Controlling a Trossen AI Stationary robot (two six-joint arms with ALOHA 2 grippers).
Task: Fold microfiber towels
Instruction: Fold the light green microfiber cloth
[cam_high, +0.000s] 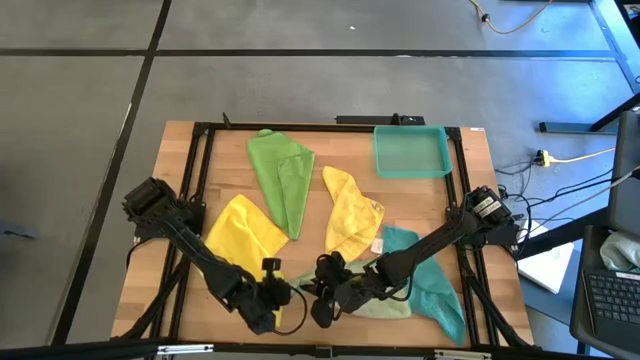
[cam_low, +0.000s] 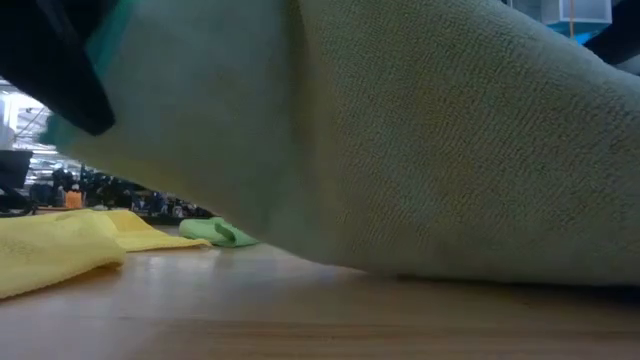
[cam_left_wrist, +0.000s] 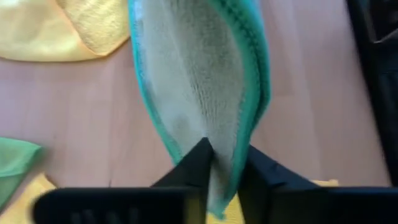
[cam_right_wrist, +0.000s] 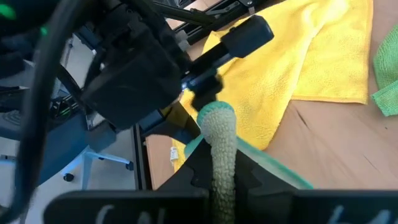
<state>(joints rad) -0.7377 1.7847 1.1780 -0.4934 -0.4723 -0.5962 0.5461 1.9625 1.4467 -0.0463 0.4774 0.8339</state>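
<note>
Your two tools meet at the tabletop's near edge, left tool beside right tool, one towel between them. Three more towels lie behind; the tray sits far right.

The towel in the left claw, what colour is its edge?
Teal trim on the pale olive-green towel, clearest in the left wrist view.

A pale olive-green towel with a teal-stitched edge is showing between dark hand fingers. Two yellow towels are lying on the light wooden tabletop, alongside a bright green towel, a teal towel and a translucent teal tray. Both arms are looking black.
</note>
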